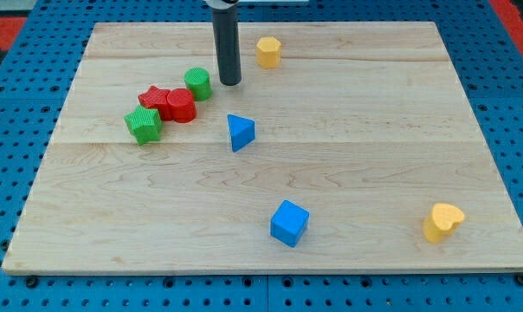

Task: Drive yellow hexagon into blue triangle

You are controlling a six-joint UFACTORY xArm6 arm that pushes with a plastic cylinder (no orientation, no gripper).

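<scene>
Yellow hexagon (268,52) and blue triangle (240,133) apart; my tip (231,83) between; no pincer visible.

Bright even light, soft shadows; sharp pic

Yellow hexagon (268,51), blue triangle (240,133), blue cube (289,223), yellow heart (442,222), pale striped wooden board (374,130).

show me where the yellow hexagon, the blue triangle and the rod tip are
yellow hexagon (268,51), camera view, its top face.
blue triangle (240,132), camera view, its top face.
my tip (231,82), camera view, the rod's very end.
</scene>
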